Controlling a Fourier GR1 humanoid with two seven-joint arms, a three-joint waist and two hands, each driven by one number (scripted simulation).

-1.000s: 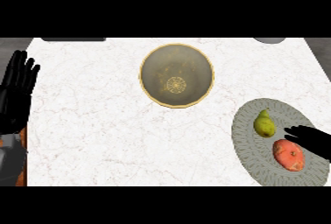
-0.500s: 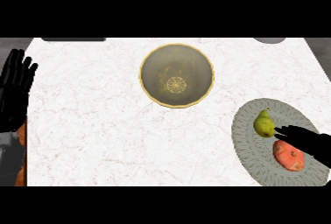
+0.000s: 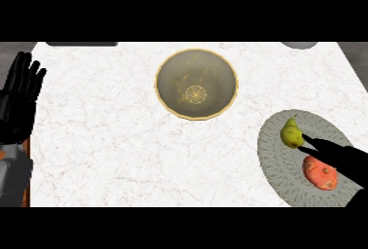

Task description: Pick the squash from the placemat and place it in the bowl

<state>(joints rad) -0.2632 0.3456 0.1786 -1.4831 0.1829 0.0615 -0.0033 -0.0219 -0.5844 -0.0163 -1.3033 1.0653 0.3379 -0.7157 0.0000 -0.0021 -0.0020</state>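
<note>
Placemat (image 3: 277,168) first, near right of the table (image 3: 108,146): your right hand (image 3: 343,158) lies in over it, fingers stretched straight and apart, nothing in them. Beside the hand sits a reddish-orange vegetable (image 3: 321,176). That one is not your target, so leave it be.

Just past it, on the far part of the mat, there's the squash (image 3: 290,133), yellow-green and pear-shaped, with its narrow end pointing away from you. Your leading fingertip is right at its fat near end; whether it is touching or just short, I can't tell from up here.

Here's the approach, I'd say: move on a little so the fat end sits between thumb and fingers, then curl round it. Pinch it at the very end and it will likely roll off toward the mat's edge. Watch the heel of the hand, which could nudge the orange one. Lift straight up before you travel.

Over at the left edge, your left hand (image 3: 20,95) rests open, fingers up, out of the play.

Further out, well apart from the mat, the bowl (image 3: 208,68) waits mid-table, gold-rimmed, with nothing in it. Carry the squash away and to the left, get above the bowl's centre, then let go low.
</note>
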